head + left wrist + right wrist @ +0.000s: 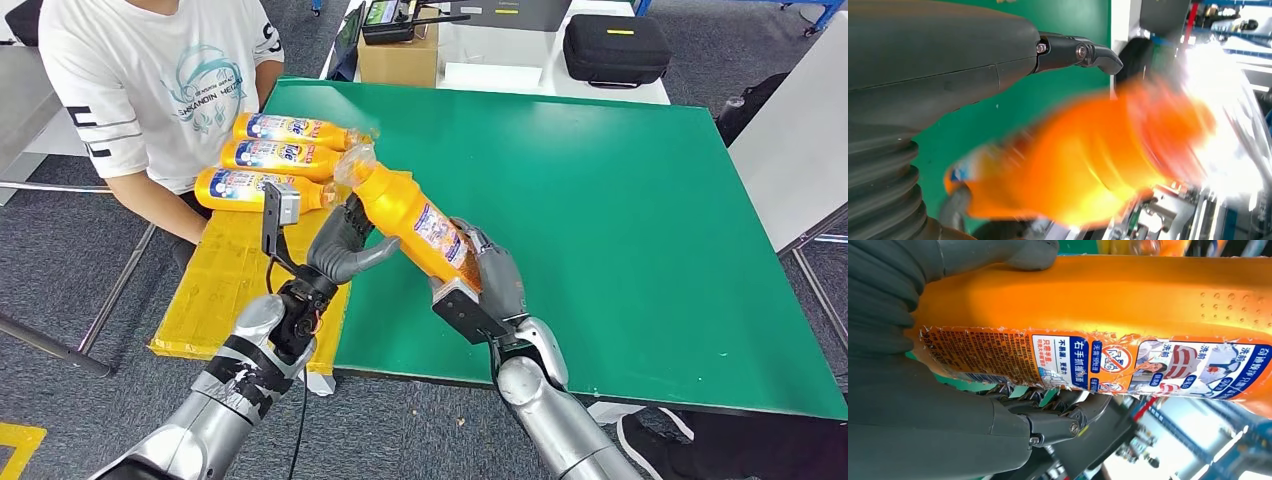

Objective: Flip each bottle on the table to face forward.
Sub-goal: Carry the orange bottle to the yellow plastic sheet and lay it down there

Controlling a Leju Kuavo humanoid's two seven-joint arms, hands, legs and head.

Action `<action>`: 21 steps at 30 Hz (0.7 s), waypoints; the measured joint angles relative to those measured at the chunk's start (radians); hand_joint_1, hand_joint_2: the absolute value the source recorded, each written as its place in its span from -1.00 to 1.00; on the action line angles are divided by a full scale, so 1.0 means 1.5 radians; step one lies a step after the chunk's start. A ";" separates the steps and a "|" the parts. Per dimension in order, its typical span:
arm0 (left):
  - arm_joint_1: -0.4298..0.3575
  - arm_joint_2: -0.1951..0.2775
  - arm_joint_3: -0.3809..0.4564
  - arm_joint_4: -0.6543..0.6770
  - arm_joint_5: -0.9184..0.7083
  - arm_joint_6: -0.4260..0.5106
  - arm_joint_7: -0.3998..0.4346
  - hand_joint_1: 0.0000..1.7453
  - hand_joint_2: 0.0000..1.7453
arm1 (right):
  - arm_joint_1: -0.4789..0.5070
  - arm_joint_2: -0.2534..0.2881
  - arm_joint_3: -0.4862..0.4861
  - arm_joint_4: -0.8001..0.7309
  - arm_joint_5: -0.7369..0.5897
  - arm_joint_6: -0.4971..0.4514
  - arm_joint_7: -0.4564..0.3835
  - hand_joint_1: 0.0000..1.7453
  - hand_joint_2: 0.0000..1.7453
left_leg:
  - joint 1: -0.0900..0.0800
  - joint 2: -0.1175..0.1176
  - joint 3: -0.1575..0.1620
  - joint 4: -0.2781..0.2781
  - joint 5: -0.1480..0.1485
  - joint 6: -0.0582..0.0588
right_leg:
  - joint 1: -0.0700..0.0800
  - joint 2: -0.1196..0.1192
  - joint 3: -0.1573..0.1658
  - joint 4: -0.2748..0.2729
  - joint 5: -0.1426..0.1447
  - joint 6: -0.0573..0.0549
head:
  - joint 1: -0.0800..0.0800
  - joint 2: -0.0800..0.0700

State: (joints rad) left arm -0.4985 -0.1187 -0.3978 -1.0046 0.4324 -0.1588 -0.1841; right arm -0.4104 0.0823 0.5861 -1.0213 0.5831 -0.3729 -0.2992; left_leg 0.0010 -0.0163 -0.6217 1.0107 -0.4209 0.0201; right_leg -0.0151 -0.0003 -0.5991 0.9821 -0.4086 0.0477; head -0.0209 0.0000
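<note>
The right hand (pixel 492 275) holds the bottom end of an orange bottle (pixel 412 222) up in the air over the near left part of the green table (pixel 640 230). The bottle is tilted, with its clear cap end pointing up and away toward the person. In the right wrist view the thumb (pixel 998 252) lies over one side of the bottle (pixel 1108 305) and dark fingers (pixel 1063 417) curl under the other side, by the torn back label (pixel 1088 362) with small print. The left hand (pixel 345 245) is right beside the middle of the bottle, with its fingers bent up toward it, but I cannot tell if it is gripping. In the left wrist view the bottle (pixel 1098 160) is a blurry orange shape near a dark fingertip (pixel 1098 54). 3 more orange bottles (pixel 270 158) lie side by side at the far left edge of the table, labels up, in front of a person in a white shirt (pixel 150 80). A yellow board (pixel 225 275) sits left of the table.
</note>
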 joint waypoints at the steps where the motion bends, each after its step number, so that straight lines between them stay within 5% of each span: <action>1: -0.001 0.000 -0.006 -0.001 0.002 -0.001 0.002 -1.00 1.00 | -0.005 0.000 0.007 0.009 0.007 0.005 -0.002 1.00 1.00 | 0.000 0.000 0.000 0.000 0.000 0.000 | 0.000 0.000 0.000 0.000 0.000 0.000 | 0.000 0.000; 9: -0.010 0.000 -0.033 -0.010 0.011 0.000 0.009 -1.00 1.00 | -0.051 -0.001 0.051 0.068 0.051 0.036 0.004 1.00 1.00 | 0.000 0.000 0.000 0.000 0.000 0.000 | 0.000 0.000 0.000 0.000 0.000 0.000 | 0.000 0.000; 13: -0.013 0.000 -0.041 -0.011 0.013 0.000 0.010 0.98 1.00 | -0.066 0.000 0.068 0.084 0.061 0.043 0.007 1.00 1.00 | 0.000 0.000 0.000 0.000 0.000 0.000 | 0.000 0.000 0.000 0.000 0.000 0.000 | 0.000 0.000; 21: -0.015 0.000 -0.039 -0.016 0.029 -0.004 0.005 1.00 1.00 | -0.074 0.005 0.083 0.096 0.062 0.031 0.013 1.00 1.00 | 0.000 0.000 0.000 0.000 0.000 0.000 | 0.000 0.000 0.000 0.000 0.000 0.000 | 0.000 0.000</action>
State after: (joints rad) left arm -0.5217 -0.1190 -0.4567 -1.0289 0.4757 -0.1641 -0.1763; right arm -0.5217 0.0898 0.7099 -0.8778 0.6757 -0.3268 -0.2793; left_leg 0.0010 -0.0161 -0.6218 1.0108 -0.4210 0.0201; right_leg -0.0151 -0.0002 -0.5993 0.9822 -0.4086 0.0477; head -0.0208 0.0000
